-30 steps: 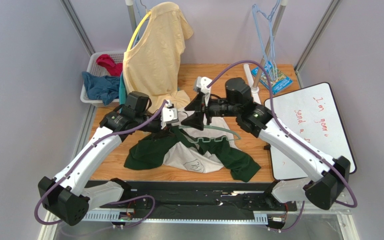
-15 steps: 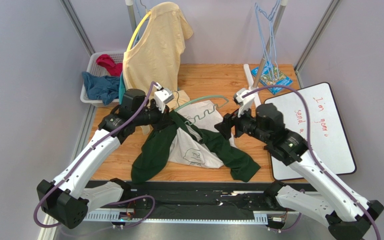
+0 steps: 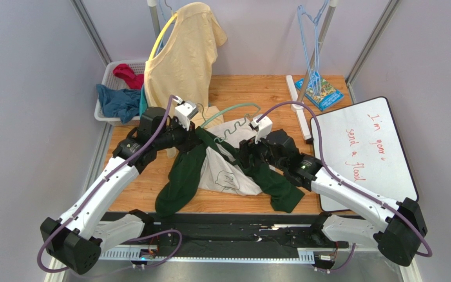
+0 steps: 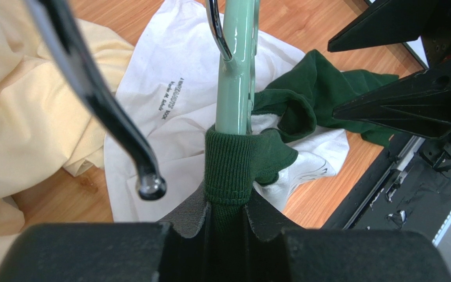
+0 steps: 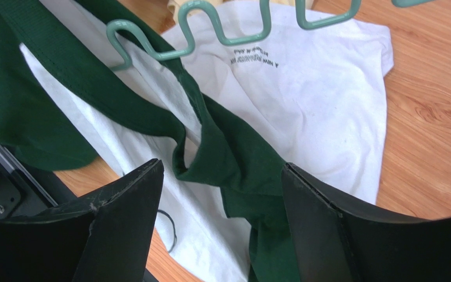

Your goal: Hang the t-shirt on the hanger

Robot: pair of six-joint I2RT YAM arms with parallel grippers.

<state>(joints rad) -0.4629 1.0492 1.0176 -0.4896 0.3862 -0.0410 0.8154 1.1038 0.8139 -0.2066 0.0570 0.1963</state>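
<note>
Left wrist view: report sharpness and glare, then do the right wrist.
Left wrist: the t-shirt collar is sharp, the hanger carries a bright glare streak, the dark curved rod is soft with a glinting tip. Right wrist: cloth and hanger crisp, right claw dark and featureless, lower right corner clipped by the lens.

The hanger (image 4: 236, 70) runs off the top edge; its lower end vanishes inside the t-shirt (image 4: 229, 170) collar

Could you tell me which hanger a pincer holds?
The pale green wavy plastic hanger, in the left pincer; the light blue hangers and yellow hanger hang behind.
</note>
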